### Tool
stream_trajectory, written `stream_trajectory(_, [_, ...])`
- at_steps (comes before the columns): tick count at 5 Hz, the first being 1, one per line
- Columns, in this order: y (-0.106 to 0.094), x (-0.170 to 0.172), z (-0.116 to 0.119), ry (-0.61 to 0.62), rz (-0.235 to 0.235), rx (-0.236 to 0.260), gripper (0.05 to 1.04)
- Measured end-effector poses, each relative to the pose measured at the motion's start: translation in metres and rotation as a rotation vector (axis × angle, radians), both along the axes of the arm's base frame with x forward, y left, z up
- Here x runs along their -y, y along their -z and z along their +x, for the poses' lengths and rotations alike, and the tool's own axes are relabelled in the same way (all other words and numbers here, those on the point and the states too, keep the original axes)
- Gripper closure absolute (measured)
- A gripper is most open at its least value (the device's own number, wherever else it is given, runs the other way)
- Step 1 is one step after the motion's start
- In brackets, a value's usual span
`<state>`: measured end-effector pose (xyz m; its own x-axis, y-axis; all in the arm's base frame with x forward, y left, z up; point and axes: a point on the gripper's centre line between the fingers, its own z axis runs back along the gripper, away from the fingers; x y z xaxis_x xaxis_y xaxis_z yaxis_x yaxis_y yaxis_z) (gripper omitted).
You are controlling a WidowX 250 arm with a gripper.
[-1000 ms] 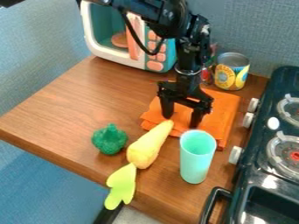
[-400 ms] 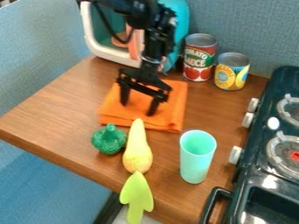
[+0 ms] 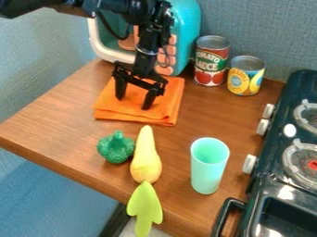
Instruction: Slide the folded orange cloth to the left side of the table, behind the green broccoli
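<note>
I see one orange cloth (image 3: pixel 162 104), folded in layers and lying on the wooden bench (image 3: pixel 68 111), right beneath the black gripper (image 3: pixel 133 103). The jaws stand open, pointing down, their two tips set apart and resting on the cloth, which spreads out around and between them.

Counting the rest: there are two cans, a red tomato one (image 3: pixel 211 77) and a yellow one (image 3: pixel 246 82), upright side by side beyond the cloth, to its right in my view. One turquoise and white toy microwave (image 3: pixel 187 28) sits behind the jaws. Nearer me are one green toy broccoli (image 3: pixel 116 149) and, just beside it, one yellow toy carrot (image 3: pixel 145 161), whose single light green leaf (image 3: pixel 145 203) reaches out over the bench's edge. One mint-green cup (image 3: pixel 208 171) stands upright to the right of those, and one dark toy stove (image 3: pixel 261 185) is at the far right, two burners showing.
</note>
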<state>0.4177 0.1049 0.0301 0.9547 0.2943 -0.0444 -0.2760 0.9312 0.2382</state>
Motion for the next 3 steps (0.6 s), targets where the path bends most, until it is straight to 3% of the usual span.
stream_trajectory(1, [0.0, -0.011, 0.002, 0.028, 0.011, -0.094, 0.083])
stream_trajectory(2, [-0.001, -0.027, -0.012, 0.015, -0.011, -0.218, 0.083])
stream_trajectory(3, [0.002, -0.058, -0.043, -0.096, -0.066, -0.308, 0.083])
